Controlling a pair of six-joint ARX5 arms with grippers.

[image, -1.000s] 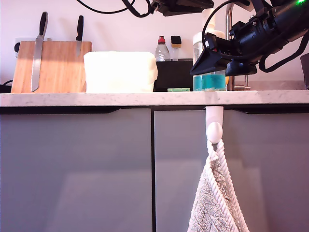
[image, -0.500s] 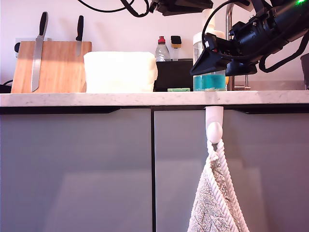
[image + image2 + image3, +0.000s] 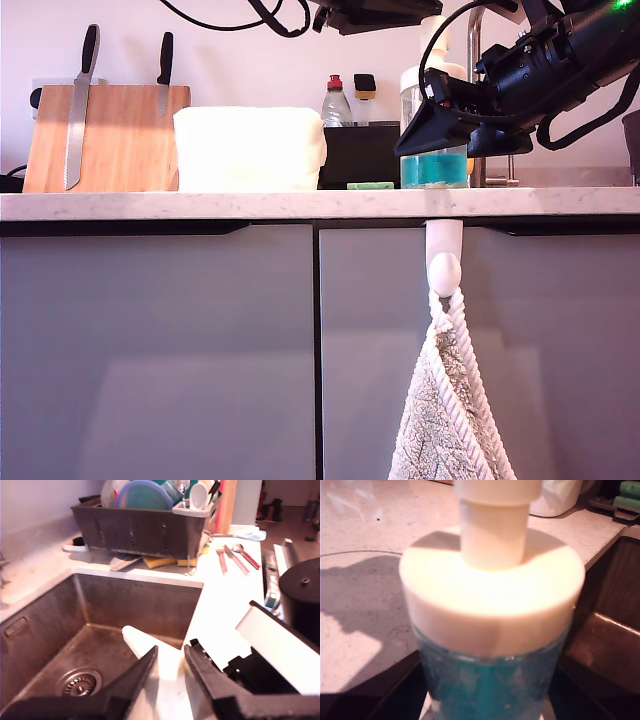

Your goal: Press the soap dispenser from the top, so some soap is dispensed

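The soap dispenser (image 3: 414, 80) stands on the counter toward the exterior view's right, with teal soap (image 3: 433, 169) in its lower part. My second gripper (image 3: 436, 125) reaches in from the exterior view's right and is shut on the bottle's body. The second wrist view shows the white cap (image 3: 492, 605), the plunger (image 3: 492, 530) and the soap (image 3: 490, 680) close up, with dark fingers (image 3: 395, 692) on either side. My first gripper (image 3: 395, 12) hangs right over the plunger. Its fingers (image 3: 135, 680) are a little apart over the white pump head (image 3: 142, 640).
A wooden board (image 3: 105, 135) with two knives, a white box (image 3: 250, 148), a red-capped small bottle (image 3: 335, 100) and a green sponge (image 3: 370, 185) sit along the counter. A towel (image 3: 450, 400) hangs below. Beside the dispenser are the sink (image 3: 75, 625), a dish rack (image 3: 140, 527) and cutlery (image 3: 235, 557).
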